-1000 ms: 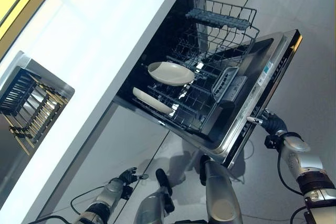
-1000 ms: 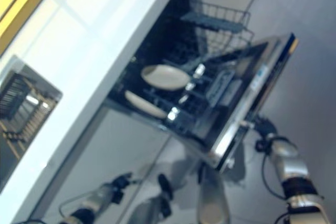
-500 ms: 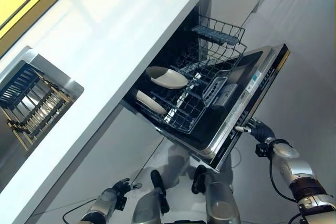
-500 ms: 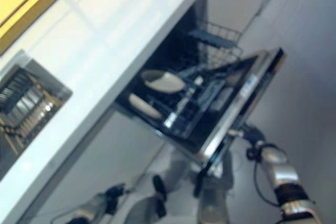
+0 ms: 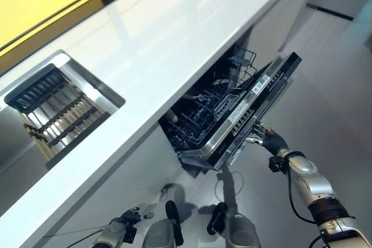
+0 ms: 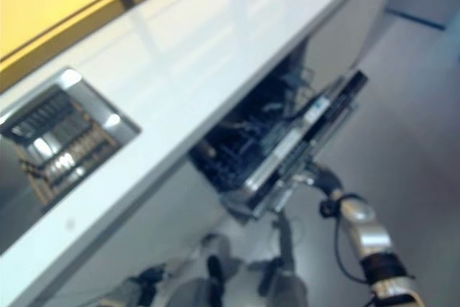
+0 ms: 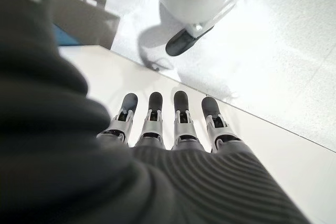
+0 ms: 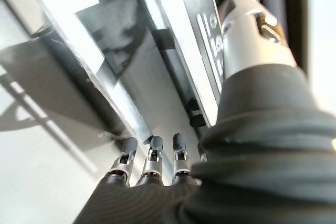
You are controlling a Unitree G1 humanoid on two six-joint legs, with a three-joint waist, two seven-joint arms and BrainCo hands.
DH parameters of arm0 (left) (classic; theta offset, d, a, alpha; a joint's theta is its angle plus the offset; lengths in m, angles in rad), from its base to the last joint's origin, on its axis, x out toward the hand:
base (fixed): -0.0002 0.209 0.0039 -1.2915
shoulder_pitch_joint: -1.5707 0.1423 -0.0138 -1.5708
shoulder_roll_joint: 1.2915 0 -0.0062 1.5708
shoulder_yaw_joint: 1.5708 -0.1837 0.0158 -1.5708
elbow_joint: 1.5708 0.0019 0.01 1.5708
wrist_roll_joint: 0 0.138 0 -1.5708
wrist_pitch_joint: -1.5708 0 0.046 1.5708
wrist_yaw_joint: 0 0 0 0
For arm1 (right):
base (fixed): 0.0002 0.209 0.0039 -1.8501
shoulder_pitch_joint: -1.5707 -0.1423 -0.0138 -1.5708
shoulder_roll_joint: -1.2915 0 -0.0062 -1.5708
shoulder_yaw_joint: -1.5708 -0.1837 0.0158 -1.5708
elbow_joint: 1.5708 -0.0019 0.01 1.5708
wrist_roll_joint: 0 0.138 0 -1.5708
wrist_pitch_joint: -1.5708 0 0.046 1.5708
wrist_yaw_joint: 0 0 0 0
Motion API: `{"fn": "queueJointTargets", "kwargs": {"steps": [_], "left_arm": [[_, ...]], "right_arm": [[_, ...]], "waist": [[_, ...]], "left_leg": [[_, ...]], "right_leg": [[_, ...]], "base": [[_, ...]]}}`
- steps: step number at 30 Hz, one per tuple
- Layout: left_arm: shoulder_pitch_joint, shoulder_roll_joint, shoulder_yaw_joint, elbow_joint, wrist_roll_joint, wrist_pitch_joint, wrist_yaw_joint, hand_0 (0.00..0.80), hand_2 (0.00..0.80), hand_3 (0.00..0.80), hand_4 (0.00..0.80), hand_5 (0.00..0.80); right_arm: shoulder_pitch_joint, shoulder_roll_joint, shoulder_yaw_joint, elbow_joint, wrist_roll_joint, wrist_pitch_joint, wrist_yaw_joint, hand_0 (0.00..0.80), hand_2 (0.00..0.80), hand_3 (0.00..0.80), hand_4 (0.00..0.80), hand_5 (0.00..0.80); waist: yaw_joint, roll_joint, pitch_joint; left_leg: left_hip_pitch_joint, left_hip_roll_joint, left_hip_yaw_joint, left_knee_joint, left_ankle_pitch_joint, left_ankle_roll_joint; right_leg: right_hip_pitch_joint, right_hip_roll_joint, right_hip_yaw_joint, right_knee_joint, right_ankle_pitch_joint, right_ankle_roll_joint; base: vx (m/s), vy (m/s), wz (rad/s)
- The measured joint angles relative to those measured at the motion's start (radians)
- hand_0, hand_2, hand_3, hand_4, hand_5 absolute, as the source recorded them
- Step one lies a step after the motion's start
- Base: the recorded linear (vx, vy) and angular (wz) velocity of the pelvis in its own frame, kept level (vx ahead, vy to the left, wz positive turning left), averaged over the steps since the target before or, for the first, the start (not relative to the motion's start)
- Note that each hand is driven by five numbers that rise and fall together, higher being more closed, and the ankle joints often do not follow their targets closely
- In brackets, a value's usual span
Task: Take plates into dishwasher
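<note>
The dishwasher door [image 5: 251,104] stands steeply tilted, most of the way up under the white countertop [image 5: 174,33]. Behind it the dark wire rack [image 5: 203,111] sits inside the machine; only slivers of two cream plates show. My right hand [image 5: 268,141] is open, its straight fingers [image 8: 152,153] and thumb [image 8: 252,30] pressed against the door's top edge by the control strip [image 8: 178,40]. My left hand [image 5: 129,219] hangs low by the cabinet front, open and holding nothing, its fingers [image 7: 176,116] straight.
A steel sink [image 5: 58,105] with a slatted drying rack is set in the countertop at the left. White cabinet fronts [image 5: 128,184] run below the counter. Pale floor [image 5: 331,85] spreads to the right of the door.
The door has swung up from nearly flat to steeply tilted, with my right hand rising along its edge. The rack and plates are now mostly hidden. The camera has lifted too.
</note>
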Motion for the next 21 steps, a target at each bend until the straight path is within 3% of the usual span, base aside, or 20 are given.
{"fn": "queueJointTargets", "kwargs": {"steps": [5,8,10,14,21], "left_arm": [[0.011,-0.003,0.001,0.001,0.000,0.000,0.001,0.000,0.000,0.000,0.000,0.000],[0.009,0.001,0.001,0.005,0.000,-0.001,0.003,0.000,0.000,0.000,0.000,0.000],[0.020,0.008,0.004,0.006,0.000,-0.001,0.007,0.000,0.000,0.000,0.000,0.000],[0.034,0.012,0.040,0.042,0.000,0.001,0.009,0.000,0.000,0.000,0.000,0.000],[0.030,0.043,0.040,0.055,0.004,0.000,0.009,0.000,0.000,0.000,0.000,0.000]], "right_arm": [[-0.008,0.027,0.076,-0.040,-0.034,-0.049,0.046,0.000,0.000,0.000,0.000,0.000],[-0.025,0.095,0.103,-0.040,-0.047,-0.059,0.053,0.000,0.000,0.000,0.000,0.000],[-0.022,0.105,0.110,-0.035,-0.067,-0.055,0.044,0.000,0.000,0.000,0.000,0.000],[-0.012,0.085,0.119,-0.024,-0.083,-0.053,0.045,0.000,0.000,0.000,0.000,0.000],[0.005,0.085,0.107,0.009,-0.083,-0.053,0.019,0.000,0.000,0.000,0.000,0.000]], "waist": [[0.050,-0.001,-0.066],[0.077,-0.014,-0.089],[0.078,-0.033,-0.102],[0.072,-0.068,-0.120],[0.071,-0.113,-0.140]], "left_leg": [[-0.001,-0.029,-0.047,-0.015,-0.004,0.018],[-0.003,-0.051,-0.091,-0.021,-0.006,0.029],[-0.013,-0.066,-0.113,-0.021,-0.009,0.040],[-0.029,-0.084,-0.119,0.009,-0.031,0.061],[-0.087,-0.107,-0.149,0.118,-0.082,0.087]], "right_leg": [[0.034,-0.002,0.002,-0.034,0.013,0.018],[0.056,-0.009,0.015,-0.040,0.011,0.034],[0.058,-0.019,0.047,-0.039,0.009,0.053],[0.061,-0.036,0.057,-0.041,0.014,0.073],[0.063,-0.061,0.059,-0.027,0.008,0.102]], "base": [[0.216,0.346,0.37],[0.168,0.277,0.46],[0.213,0.310,0.43],[0.178,0.211,0.10],[0.127,0.121,0.13]]}}
